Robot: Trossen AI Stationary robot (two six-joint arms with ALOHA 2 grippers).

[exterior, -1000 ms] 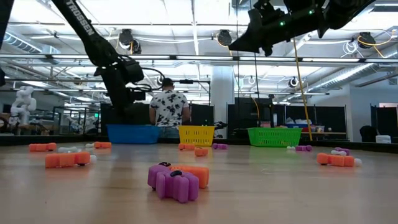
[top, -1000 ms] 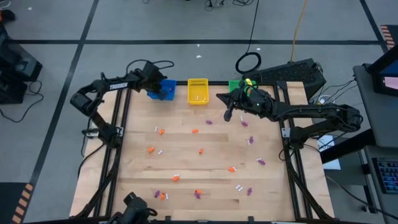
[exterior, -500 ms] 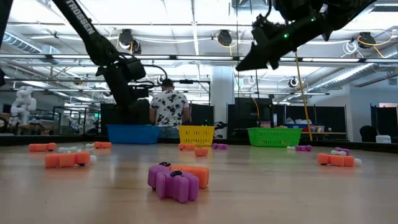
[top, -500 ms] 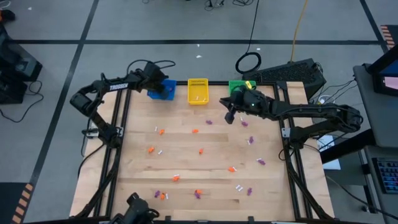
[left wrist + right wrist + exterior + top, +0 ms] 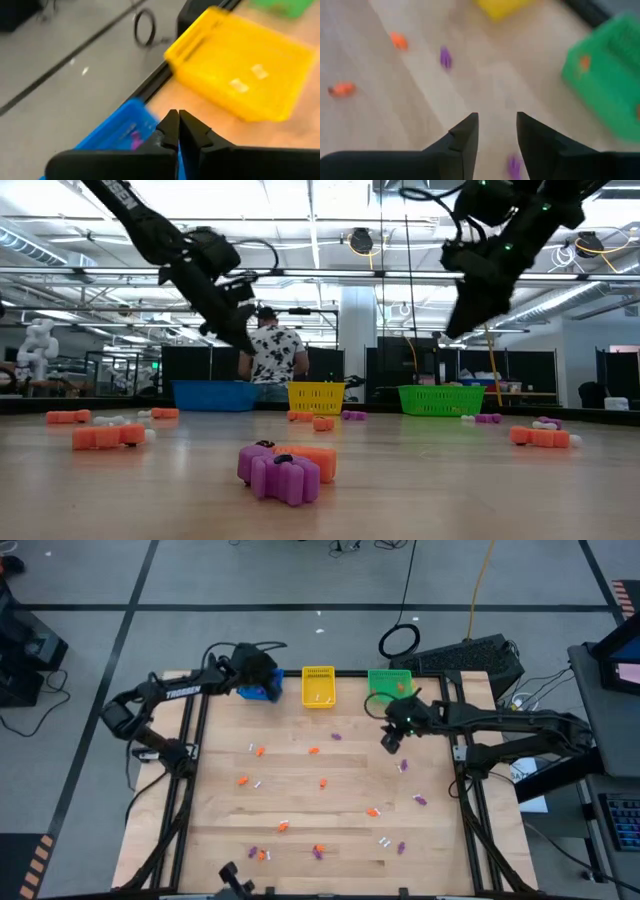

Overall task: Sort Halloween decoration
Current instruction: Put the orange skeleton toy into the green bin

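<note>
**Mid-sort: 2 arms near the baskets**

Now the left gripper (image 5: 262,677), fingers together and empty, hangs over the blue basket (image 5: 250,692) at upper left. Right gripper (image 5: 391,740), fingers apart, points down near a purple trinket (image 5: 404,766), probably its next pick. Other trinkets (image 5: 318,851) lie scattered across the table (image 5: 300,795).

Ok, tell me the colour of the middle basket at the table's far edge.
Yellow. The middle basket shows best in the high view, between the blue and green ones.

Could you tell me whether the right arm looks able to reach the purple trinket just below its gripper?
Probably yes. The right gripper hangs open above bare wood, and the purple trinket lies uncovered close by, with nothing between them.
</note>
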